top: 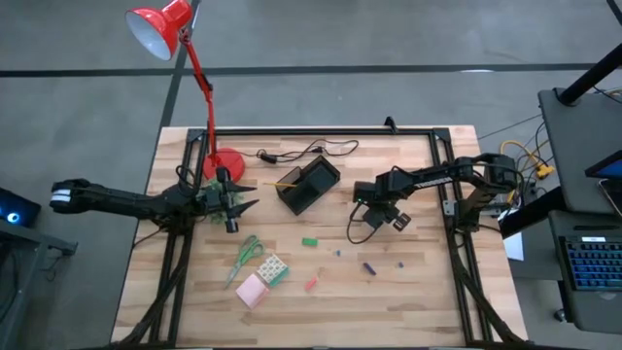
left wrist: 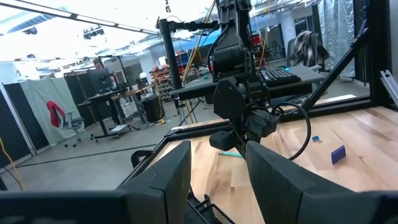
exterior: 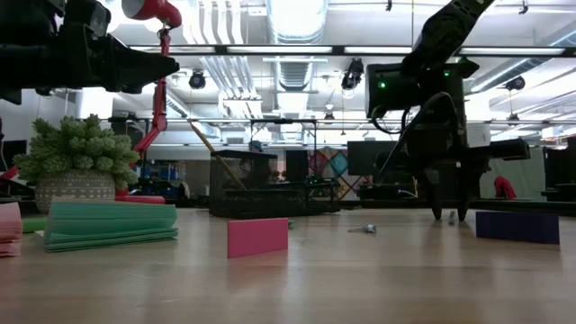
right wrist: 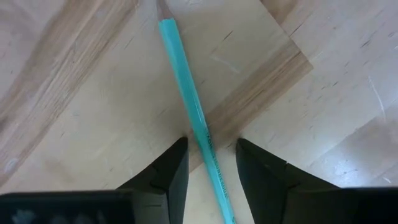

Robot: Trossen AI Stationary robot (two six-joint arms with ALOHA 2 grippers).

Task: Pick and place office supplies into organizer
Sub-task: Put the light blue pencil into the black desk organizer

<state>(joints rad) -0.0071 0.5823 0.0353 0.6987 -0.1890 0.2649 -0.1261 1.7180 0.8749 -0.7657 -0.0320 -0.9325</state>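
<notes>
A teal pencil [right wrist: 189, 106] lies flat on the table [top: 408, 292], between the spread fingers [right wrist: 163, 171] of the right gripper [top: 367, 207], untouched by either. This is just right of the organizer [top: 308, 185], where a yellow pencil [top: 287, 181] leans out. The left gripper [top: 236, 197], spread, hovers left of the organizer.

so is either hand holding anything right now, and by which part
Nothing is held yet. The right hand is open, its fingers straddling the teal pencil lying on the table. The left hand is open and empty.
</notes>
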